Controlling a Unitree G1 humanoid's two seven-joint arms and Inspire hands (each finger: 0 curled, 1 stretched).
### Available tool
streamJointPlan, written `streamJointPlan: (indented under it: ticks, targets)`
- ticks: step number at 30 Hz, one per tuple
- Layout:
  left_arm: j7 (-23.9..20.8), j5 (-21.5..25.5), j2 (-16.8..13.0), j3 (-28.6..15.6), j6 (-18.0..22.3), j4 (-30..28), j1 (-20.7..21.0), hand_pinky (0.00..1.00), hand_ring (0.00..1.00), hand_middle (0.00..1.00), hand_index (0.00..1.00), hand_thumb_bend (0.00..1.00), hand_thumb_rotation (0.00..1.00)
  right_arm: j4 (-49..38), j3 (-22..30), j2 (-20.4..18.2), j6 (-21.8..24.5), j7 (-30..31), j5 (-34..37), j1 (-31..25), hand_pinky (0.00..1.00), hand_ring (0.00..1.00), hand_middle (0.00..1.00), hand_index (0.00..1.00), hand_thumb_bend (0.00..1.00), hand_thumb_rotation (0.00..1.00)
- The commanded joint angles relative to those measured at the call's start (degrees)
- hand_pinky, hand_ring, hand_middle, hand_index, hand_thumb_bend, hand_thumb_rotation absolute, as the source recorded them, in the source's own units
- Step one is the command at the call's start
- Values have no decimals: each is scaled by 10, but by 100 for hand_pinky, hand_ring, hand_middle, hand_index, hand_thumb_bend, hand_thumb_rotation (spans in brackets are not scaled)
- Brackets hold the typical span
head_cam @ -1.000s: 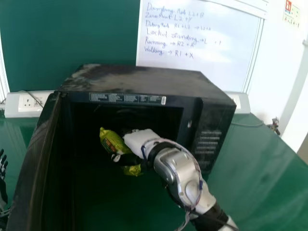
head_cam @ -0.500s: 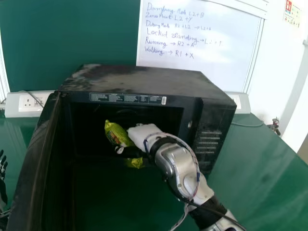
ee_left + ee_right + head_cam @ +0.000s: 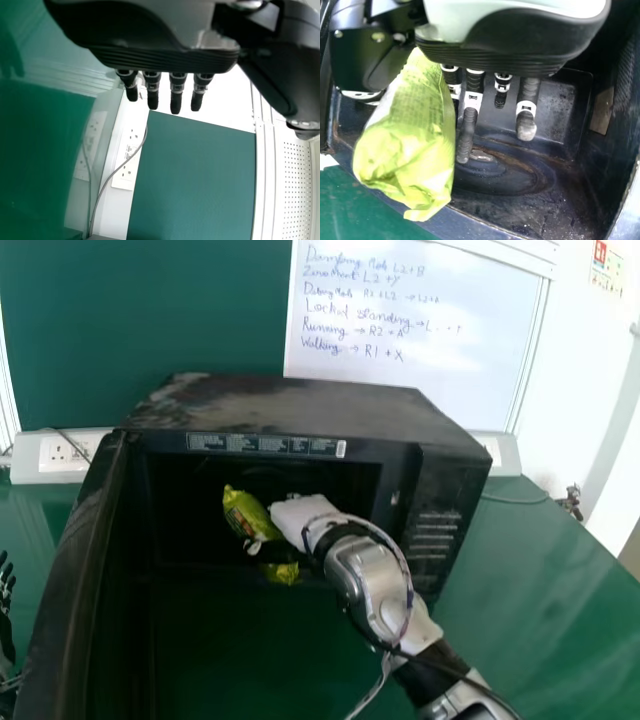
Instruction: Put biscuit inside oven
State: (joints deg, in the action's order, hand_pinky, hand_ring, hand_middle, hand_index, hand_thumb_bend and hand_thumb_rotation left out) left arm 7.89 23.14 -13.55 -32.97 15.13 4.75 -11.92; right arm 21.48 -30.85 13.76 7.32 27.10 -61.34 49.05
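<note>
Within the right hand (image 3: 300, 510), seemingly pinched, sits a crinkled yellow-green packet (image 3: 241, 514), a boxy black oven (image 3: 300, 400) around the hand; the left hand's (image 3: 5, 638) fingers extend.

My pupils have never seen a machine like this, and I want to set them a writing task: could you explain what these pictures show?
This is a human-shaped robot with two arms and hands with fingers. One picture looks forward and down from its head; the other two come from cameras at its wrists.

A black oven stands on a green table, its door open. The right hand reaches to the oven's opening, holding a yellow-green biscuit packet between thumb and fingers. The right wrist picture shows this closely, with the oven's dark, stained floor below. The left hand is idle, its fingers straight.
</note>
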Motion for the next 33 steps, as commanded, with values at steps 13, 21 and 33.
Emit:
streamJointPlan:
  ticks: [13,21,33]
  targets:
    - [5,1,2,0,6,-2,0,85,90,92,97,99,78,101,-21,-16,-16,-75,25,48,8,16,47,72,56,0]
    - [9,0,0,-2,9,3,0,85,90,92,97,99,78,177,-33,-34,-31,-126,41,71,8,16,47,71,56,0]
    - [4,-3,2,-1,9,-1,-2,85,90,92,97,100,78,296,-54,-69,-48,-197,61,117,10,18,47,72,57,0]
